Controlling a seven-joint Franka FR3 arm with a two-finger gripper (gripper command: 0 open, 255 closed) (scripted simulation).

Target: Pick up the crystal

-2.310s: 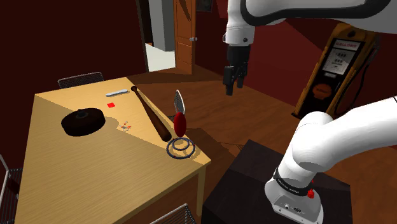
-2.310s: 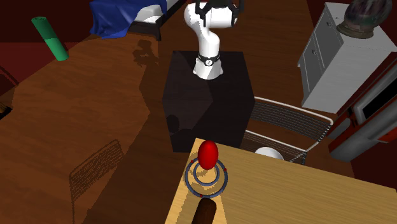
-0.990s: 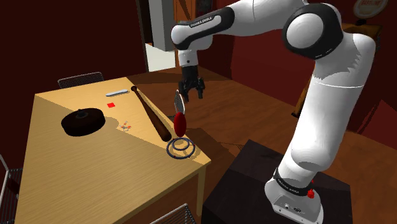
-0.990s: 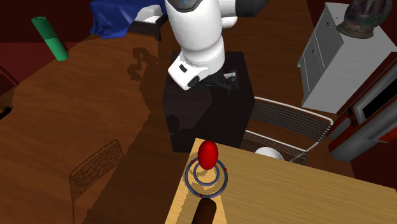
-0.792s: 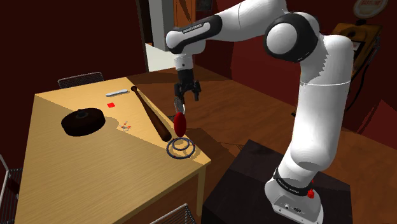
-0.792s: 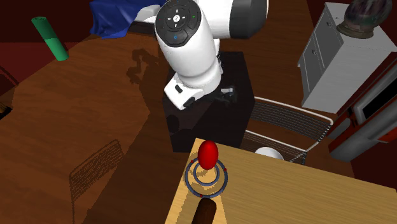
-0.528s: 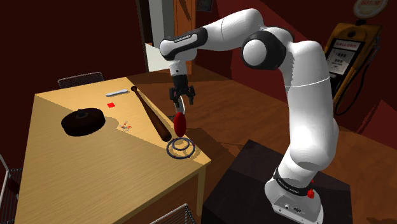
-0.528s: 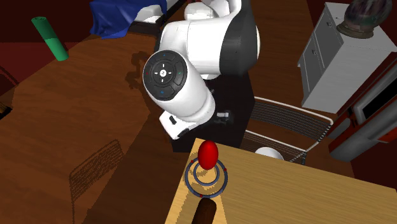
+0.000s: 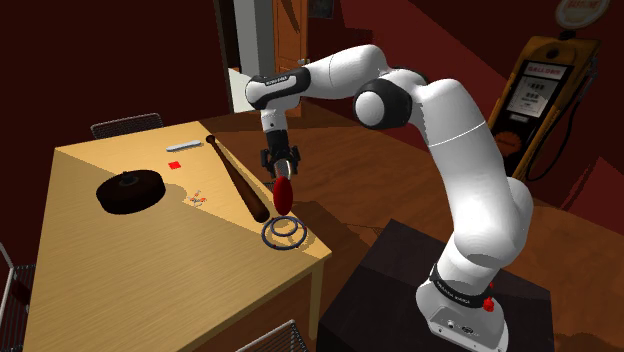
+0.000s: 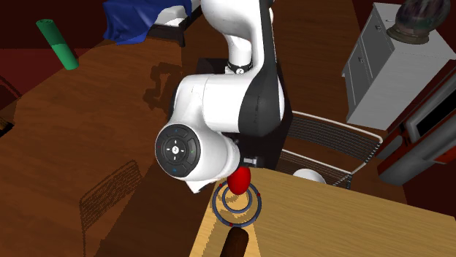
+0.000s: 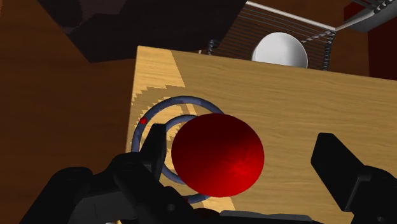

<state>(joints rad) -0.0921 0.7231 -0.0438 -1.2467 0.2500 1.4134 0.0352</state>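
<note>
It was a room in a house: dark red walls [image 9: 120, 60], a brown plank floor [image 9: 400, 190], an orange-brown wooden door [image 9: 290, 40], a light wooden tabletop [image 9: 140, 270] with a wire-backed chair [image 9: 125, 125] beside it, and a grey panelled cabinet [image 10: 391, 62].

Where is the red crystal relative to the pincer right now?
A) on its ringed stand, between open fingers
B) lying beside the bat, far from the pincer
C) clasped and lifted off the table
A: in the wrist view the red crystal sits on the ringed stand, the fingers of the pincer spread either side.
</note>
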